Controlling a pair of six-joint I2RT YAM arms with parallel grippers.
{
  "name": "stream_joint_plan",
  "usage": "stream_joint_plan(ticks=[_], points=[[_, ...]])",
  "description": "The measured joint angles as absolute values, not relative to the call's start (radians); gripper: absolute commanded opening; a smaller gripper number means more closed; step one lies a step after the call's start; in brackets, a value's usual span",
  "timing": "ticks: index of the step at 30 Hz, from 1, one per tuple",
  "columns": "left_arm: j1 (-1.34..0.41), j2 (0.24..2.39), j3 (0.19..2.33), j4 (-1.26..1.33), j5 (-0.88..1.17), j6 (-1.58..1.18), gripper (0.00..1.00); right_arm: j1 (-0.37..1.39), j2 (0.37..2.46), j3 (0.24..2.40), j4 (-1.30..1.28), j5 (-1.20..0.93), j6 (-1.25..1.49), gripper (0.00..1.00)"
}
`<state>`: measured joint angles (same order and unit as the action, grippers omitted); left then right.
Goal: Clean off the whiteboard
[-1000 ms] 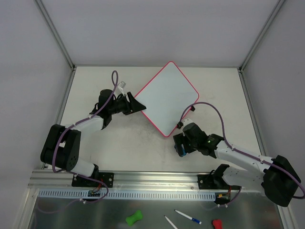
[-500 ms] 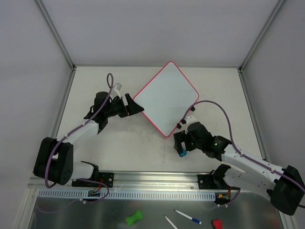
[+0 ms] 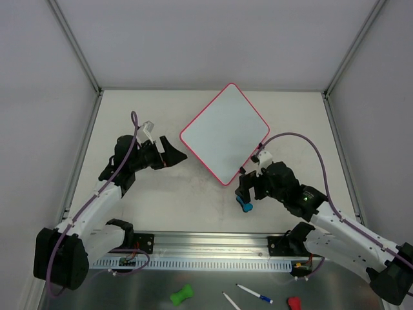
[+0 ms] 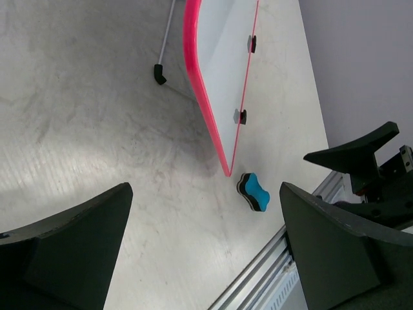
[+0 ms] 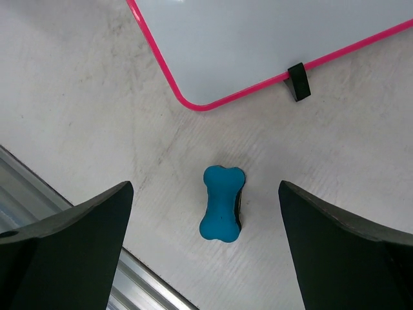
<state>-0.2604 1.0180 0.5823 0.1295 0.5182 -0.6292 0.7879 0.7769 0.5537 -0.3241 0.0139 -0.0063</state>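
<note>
The whiteboard (image 3: 224, 134) is propped at a tilt on the surface (image 3: 161, 200), turned like a diamond. Its pink rim is whole all round, and 2 black clips (image 4: 241, 116) sit on the edge facing the right arm. No view shows any scribbles on its face. It looks clean, though faint marks could be too small to tell.

The blue, bone-shaped eraser (image 5: 222, 203) lies loose on the surface just off the whiteboard's near corner, touching neither the rim nor a finger. The right tool (image 3: 248, 187) hangs directly over it with its jaws spread wide and nothing between them. The left tool (image 3: 173, 154) sits just off the whiteboard's left corner, equally wide and empty.

I judge the wiping to be done or nearly done, with the eraser set down. If any stroke remains, the right tool would need to drop straight down and close across the eraser's narrow waist.

There is little room on the eraser's near side, since the aluminium rail (image 3: 213, 240) runs close behind it. Left and right of the whiteboard the bare surface gives both arms space to pull away.
</note>
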Motion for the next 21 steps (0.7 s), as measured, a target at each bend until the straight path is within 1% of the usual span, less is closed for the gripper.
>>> stream_joint_plan(ticks=[6,13,21], points=[[-0.26,0.852,0.521,0.052,0.514,-0.595,0.99,0.776,0.683,0.536,-0.311,0.017,-0.03,0.99],[-0.26,0.629,0.413,0.01,0.513,-0.56,0.99,0.756,0.465,0.459,-0.311,0.072,-0.034,0.99],[-0.269,0.359,0.332,-0.005,0.448,-0.55,0.99,0.73,0.45,0.459,-0.345,0.085,-0.022,0.99]])
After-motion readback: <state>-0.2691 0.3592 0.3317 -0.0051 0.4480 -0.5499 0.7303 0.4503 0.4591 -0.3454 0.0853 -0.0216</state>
